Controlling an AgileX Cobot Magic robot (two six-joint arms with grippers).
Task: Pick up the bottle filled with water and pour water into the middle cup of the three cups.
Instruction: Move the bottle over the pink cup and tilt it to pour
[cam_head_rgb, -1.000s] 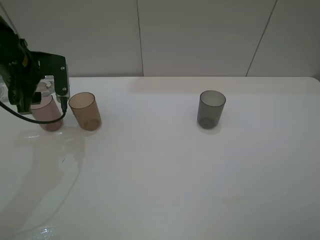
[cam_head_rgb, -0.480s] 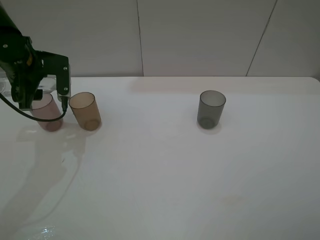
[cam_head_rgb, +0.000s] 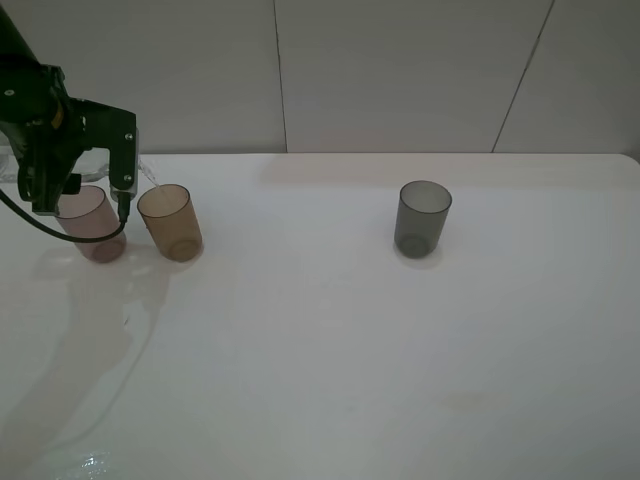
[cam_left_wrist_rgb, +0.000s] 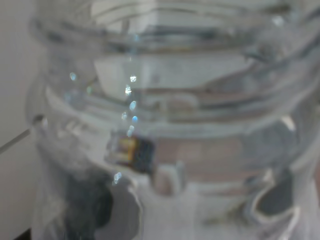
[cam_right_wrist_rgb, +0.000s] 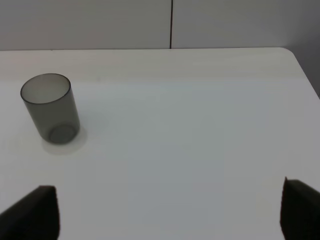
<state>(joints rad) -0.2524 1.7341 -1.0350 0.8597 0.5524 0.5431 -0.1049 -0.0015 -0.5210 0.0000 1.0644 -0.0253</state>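
The left gripper's fingers are clamped on the small clear colourless plastic bottle, which is held tilted above the table at the far left. Its ridged wall fills the left wrist view. A thin thread of water slants from the bottle's right end towards the open mouth of the translucent amber-brown plastic tumbler. That tumbler stands upright just right of the pinkish-mauve tumbler. The dark smoky grey tumbler stands upright well apart, right of centre on the white table. The right gripper's fingers are spread wide and hold nothing, with the grey tumbler beyond them.
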